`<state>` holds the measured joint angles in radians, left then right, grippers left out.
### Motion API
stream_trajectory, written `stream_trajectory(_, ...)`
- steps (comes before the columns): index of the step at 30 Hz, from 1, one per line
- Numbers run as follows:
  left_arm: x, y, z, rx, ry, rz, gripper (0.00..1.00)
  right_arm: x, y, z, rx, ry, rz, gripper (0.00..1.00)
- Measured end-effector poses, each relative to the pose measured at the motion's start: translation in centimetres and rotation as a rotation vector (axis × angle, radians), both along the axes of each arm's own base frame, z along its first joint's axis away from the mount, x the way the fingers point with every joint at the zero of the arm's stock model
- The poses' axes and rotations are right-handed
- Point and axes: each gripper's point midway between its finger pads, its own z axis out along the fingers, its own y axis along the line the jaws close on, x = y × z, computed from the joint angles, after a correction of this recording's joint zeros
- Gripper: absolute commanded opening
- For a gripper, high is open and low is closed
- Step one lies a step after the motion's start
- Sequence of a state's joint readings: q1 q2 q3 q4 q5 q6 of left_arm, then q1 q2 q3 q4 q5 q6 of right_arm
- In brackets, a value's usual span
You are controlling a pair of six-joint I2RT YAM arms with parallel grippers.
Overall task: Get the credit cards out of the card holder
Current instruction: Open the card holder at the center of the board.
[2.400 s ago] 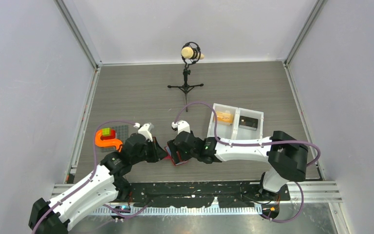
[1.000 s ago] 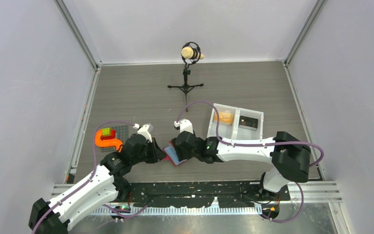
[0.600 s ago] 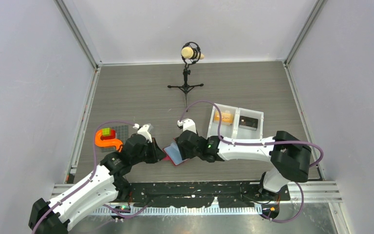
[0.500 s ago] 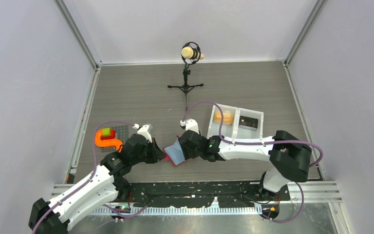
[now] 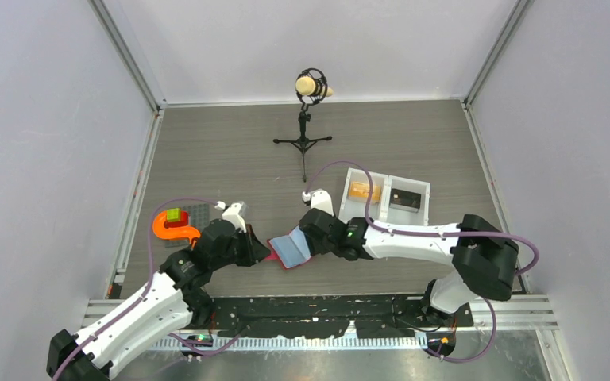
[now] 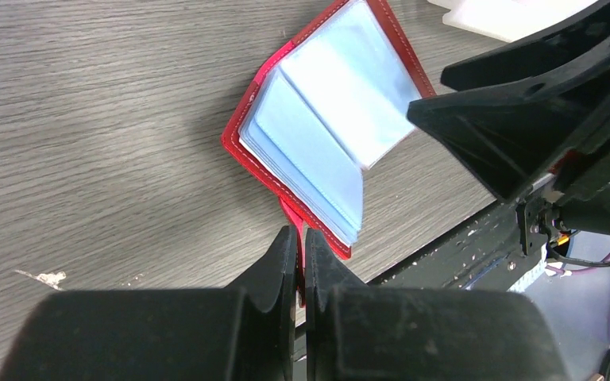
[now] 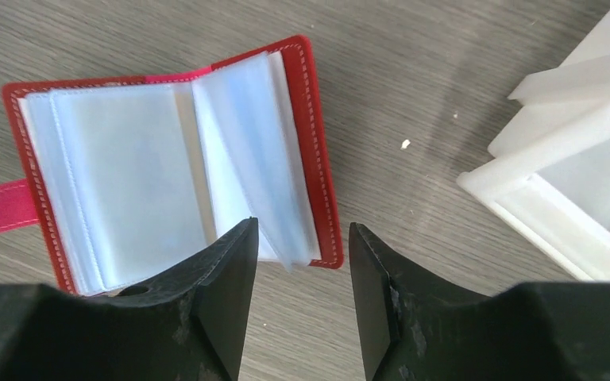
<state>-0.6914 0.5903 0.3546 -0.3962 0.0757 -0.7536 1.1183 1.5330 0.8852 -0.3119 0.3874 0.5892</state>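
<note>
- Plainly, the small flat red folding card holder [image 5: 290, 250] [image 6: 326, 135] [image 7: 167, 167] with pale blue-grey plastic pockets lies open like a booklet on the grey wood-grain table [image 5: 230, 151]. It is near the white plastic two-compartment tray [image 5: 384, 176] [image 7: 540, 103], off that tray's left near corner in the top view and not touching it.
- The left gripper [image 5: 264, 252] [image 6: 300, 238] sits on the side of the card holder away from the tray. Its fingers are pressed together on the narrow red strap that runs out from the holder's edge, pinching it.
- The right gripper [image 5: 311, 238] [image 7: 302, 238] stands between the card holder and the tray, with its jaws spread and nothing clamped between them.
- In the right wrist view the holder's tray-side edge lies just ahead of the spread fingertips, and the corner of one loose pocket leaf shows in the gap between them.
- In the left wrist view that leaf is lifted off the stack, its free edge at one black fingertip of the right gripper. Whether they touch cannot be told.
- No card can be made out in the pockets.
- Inside the tray, an orange card [image 5: 365, 190] lies in the left compartment and a dark grey card [image 5: 405, 199] in the right.
</note>
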Motion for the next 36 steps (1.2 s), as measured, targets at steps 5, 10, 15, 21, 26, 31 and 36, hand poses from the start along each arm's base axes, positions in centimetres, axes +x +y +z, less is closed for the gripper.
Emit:
stream_trajectory(5,-0.1,-0.1,0.1,-0.006,0.002,-0.006,0.0,0.2,0.2,2.6,0.058,-0.026,0.008,0.52)
stream_trajectory(10,-0.2,-0.3,0.2,-0.015,0.004,-0.014,0.0,-0.4,1.5,6.1,0.187,-0.039,0.058,0.49)
stream_trajectory(15,-0.1,-0.5,0.6,-0.032,-0.009,-0.016,0.0,-1.2,4.0,8.3,0.321,-0.027,0.137,0.49)
stream_trajectory(21,-0.1,-0.7,1.0,-0.05,-0.017,-0.022,0.0,-2.2,6.5,8.7,0.412,0.011,0.223,0.58)
stream_trajectory(26,0.0,-0.9,1.2,-0.061,-0.016,-0.021,0.0,-2.7,7.4,5.3,0.362,0.078,0.248,0.63)
stream_trajectory(31,0.0,-1.0,1.5,-0.075,-0.025,-0.019,0.0,-3.0,7.3,2.0,0.295,0.135,0.249,0.63)
stream_trajectory(36,0.0,-1.0,1.6,-0.077,-0.027,-0.019,0.0,-3.1,7.2,1.2,0.278,0.149,0.248,0.6)
